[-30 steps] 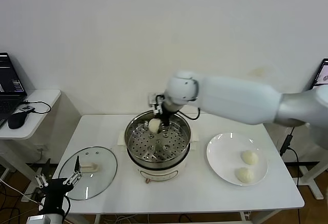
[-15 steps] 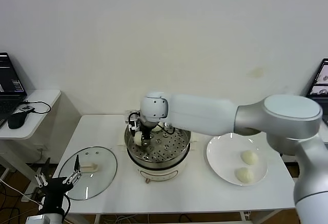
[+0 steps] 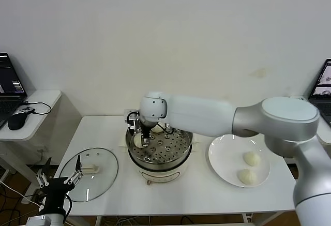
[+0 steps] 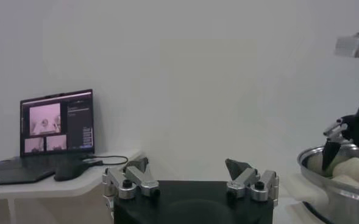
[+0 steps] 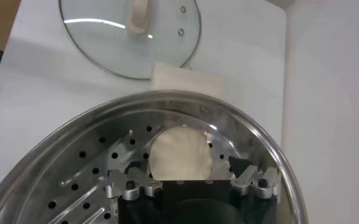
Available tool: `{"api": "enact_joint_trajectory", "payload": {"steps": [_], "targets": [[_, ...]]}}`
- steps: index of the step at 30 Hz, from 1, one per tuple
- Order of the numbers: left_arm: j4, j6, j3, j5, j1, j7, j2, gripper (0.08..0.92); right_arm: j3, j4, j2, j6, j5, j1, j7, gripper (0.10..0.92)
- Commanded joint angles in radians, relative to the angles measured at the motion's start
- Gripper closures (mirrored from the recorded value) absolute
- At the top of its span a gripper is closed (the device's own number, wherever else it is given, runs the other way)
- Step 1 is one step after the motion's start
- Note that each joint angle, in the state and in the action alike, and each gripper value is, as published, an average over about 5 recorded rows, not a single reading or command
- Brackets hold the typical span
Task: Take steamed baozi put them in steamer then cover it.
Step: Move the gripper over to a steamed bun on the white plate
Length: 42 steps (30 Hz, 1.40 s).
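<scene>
So the right gripper (image 5: 182, 176) has its jaws spread wide over a round cream-white dough bun (image 5: 179, 152) resting on the perforated tray of the shiny stainless-steel steamer pot (image 3: 159, 148), at its left edge. Left gripper (image 4: 190, 176) idles wide open beside the table.

Robot lab or test room, bare white wall (image 3: 165, 29), plain white surface (image 3: 103, 127), side desk with open laptop (image 4: 57, 125) and mouse (image 3: 16, 121), loose cables (image 3: 10, 192) underneath
</scene>
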Motion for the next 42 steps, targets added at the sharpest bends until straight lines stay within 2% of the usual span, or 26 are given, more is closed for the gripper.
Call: {"api": "enact_joint_trajectory", "payload": {"steps": [1,11,18,26,42], "targets": [[0.006,0.004,0.003,-0.001,-0.006,0.001,0.005,0.177,-0.029,0.194,-0.337,0.174,-0.136,0.205,-0.27,0.202],[0.017,0.005,0.014,0.001,-0.001,0.003,0.018,0.177,-0.039,0.405,-0.823,0.354,-0.34,0.163,-0.378,0.202],[0.023,0.008,0.025,0.009,-0.003,0.003,0.014,0.177,-0.002,0.448,-0.979,0.386,-0.457,-0.013,-0.364,0.203],[0.026,0.012,0.037,0.026,0.003,0.003,0.011,0.177,0.147,0.441,-1.022,0.391,-0.528,-0.272,-0.336,0.203],[0.032,0.018,0.034,0.033,0.006,0.003,0.005,0.177,0.385,0.312,-0.921,0.383,-0.618,-0.623,-0.302,0.202]]}}
